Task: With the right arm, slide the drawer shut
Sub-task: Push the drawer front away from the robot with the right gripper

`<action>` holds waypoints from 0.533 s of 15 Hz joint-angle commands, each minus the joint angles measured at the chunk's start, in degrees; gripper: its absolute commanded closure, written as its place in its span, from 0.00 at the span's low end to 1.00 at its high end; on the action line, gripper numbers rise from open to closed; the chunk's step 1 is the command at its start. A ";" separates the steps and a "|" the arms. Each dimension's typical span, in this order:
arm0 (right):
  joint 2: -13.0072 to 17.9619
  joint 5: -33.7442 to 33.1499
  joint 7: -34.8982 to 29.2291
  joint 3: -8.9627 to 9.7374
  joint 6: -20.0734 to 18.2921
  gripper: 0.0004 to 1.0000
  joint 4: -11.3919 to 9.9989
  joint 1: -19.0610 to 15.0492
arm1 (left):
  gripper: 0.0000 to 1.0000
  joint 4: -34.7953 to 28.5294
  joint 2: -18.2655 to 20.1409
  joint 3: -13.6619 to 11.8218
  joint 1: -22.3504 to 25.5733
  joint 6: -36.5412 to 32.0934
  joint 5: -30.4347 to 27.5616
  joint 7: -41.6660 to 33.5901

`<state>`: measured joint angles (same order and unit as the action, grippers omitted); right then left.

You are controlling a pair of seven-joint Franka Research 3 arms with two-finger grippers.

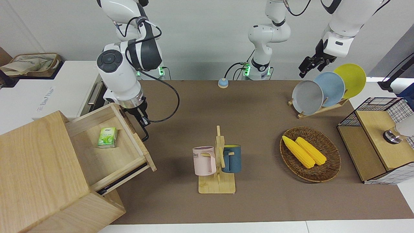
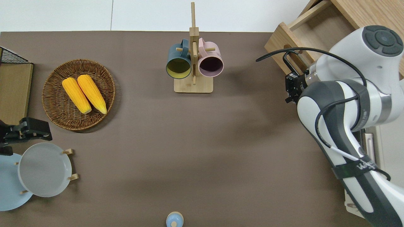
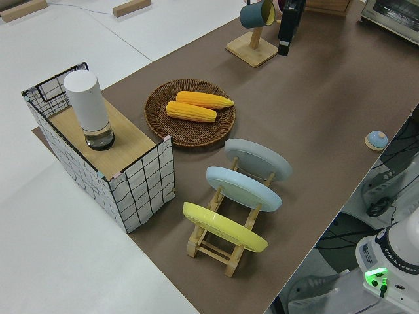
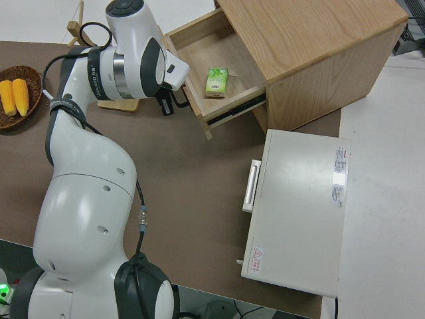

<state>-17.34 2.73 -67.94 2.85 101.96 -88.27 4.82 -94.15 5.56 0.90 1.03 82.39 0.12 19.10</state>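
Note:
The light-wood drawer (image 1: 106, 158) stands partly open from the big pale cabinet (image 1: 38, 171), with a small green box (image 1: 107, 137) lying in it. Its black bar handle (image 2: 286, 60) is on the front panel that faces the table's middle. My right gripper (image 1: 141, 119) is low against that front panel, at the handle. It also shows in the overhead view (image 2: 292, 88) and in the right side view (image 4: 166, 103). The drawer shows there too (image 4: 206, 53). My left arm is parked, its gripper (image 1: 309, 66) up in the air.
A mug rack (image 1: 217, 161) with a pink and a blue mug stands mid-table. A wicker basket (image 1: 326, 168) holds two corn cobs. A plate rack (image 1: 323, 89), a wire-mesh wooden box (image 1: 378, 139), a small blue knob (image 1: 223, 83) and a white toaster oven (image 1: 64, 90) stand around.

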 commanded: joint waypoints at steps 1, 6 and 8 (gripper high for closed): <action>-2.26 -1.15 3.51 0.66 -1.41 1.00 3.63 -2.70 | 0.01 0.02 0.51 -0.29 -0.24 -0.12 -0.21 -0.38; -2.61 -2.38 8.43 0.66 -1.68 1.00 4.07 -5.43 | 0.01 0.02 0.51 -0.29 -0.24 -0.12 -0.21 -0.38; -2.78 -2.55 9.93 0.66 -1.68 1.00 4.16 -6.31 | 0.01 0.02 0.51 -0.29 -0.24 -0.12 -0.21 -0.38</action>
<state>-18.75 1.23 -61.17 2.69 101.36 -86.14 0.73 -94.15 5.56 0.90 1.03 82.39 0.12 19.10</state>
